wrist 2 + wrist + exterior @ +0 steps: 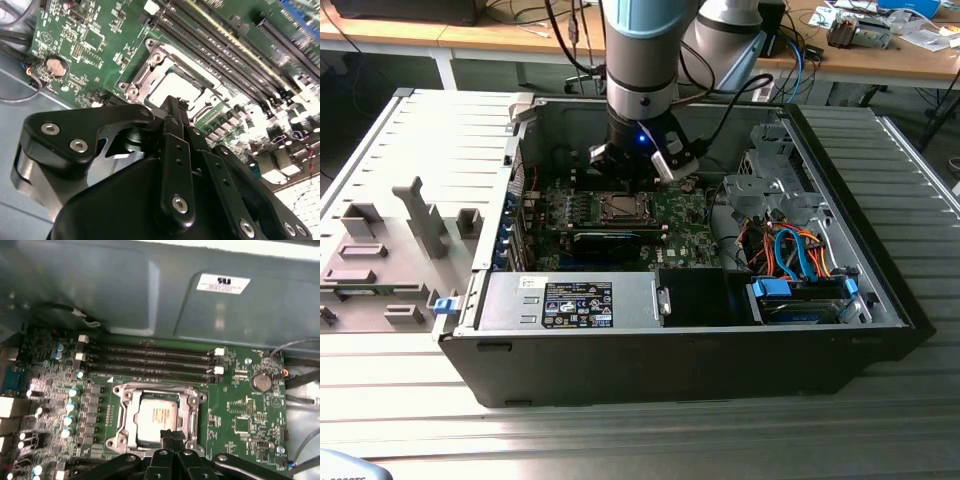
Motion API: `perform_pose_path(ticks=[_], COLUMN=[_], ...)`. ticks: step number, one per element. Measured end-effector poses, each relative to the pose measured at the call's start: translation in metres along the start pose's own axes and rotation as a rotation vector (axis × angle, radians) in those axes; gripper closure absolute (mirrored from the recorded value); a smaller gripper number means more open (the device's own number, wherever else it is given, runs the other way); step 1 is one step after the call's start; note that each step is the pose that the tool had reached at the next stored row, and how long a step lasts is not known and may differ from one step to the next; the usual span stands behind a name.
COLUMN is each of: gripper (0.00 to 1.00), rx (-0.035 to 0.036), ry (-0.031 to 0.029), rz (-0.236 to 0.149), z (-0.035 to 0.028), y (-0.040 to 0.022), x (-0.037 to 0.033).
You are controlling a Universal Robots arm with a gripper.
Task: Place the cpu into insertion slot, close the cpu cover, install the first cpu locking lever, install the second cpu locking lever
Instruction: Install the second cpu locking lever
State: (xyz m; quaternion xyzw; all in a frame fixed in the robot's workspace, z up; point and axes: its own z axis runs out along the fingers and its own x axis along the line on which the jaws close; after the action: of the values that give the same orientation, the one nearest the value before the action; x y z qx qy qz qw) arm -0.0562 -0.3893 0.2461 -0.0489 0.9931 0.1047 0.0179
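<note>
The cpu (157,415), a silvery square chip, lies in the insertion slot (125,396) on the green board. The cpu cover (189,412), a metal frame with a window, lies flat around it. In the first wrist view my gripper (172,436) is shut with nothing between the tips, which hover over the near edge of the cpu. The second wrist view has the black fingers (175,150) pressed together above the same cpu (172,87). In the exterior view the gripper (638,178) hangs inside the open computer case, just above the socket (620,208).
Long black memory slots (150,360) run beside the socket, with a coin battery (261,381) nearby. A black graphics card (605,240), a power supply (570,300) and a drive cage with orange and blue cables (790,250) crowd the case. A grey fixture tray (390,250) lies at the exterior view's left.
</note>
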Motion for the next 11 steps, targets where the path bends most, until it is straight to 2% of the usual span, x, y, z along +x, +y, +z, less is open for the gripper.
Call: perform_pose_path(ticks=[7, 11], gripper=[0.89, 0.89], rx=[0.0001, 0.0001], ry=[-0.0001, 0.0], rz=[0.0, 0.0], z=[-0.0027, -0.0025], y=[-0.0189, -0.0246], x=[0.0081, 0.0152])
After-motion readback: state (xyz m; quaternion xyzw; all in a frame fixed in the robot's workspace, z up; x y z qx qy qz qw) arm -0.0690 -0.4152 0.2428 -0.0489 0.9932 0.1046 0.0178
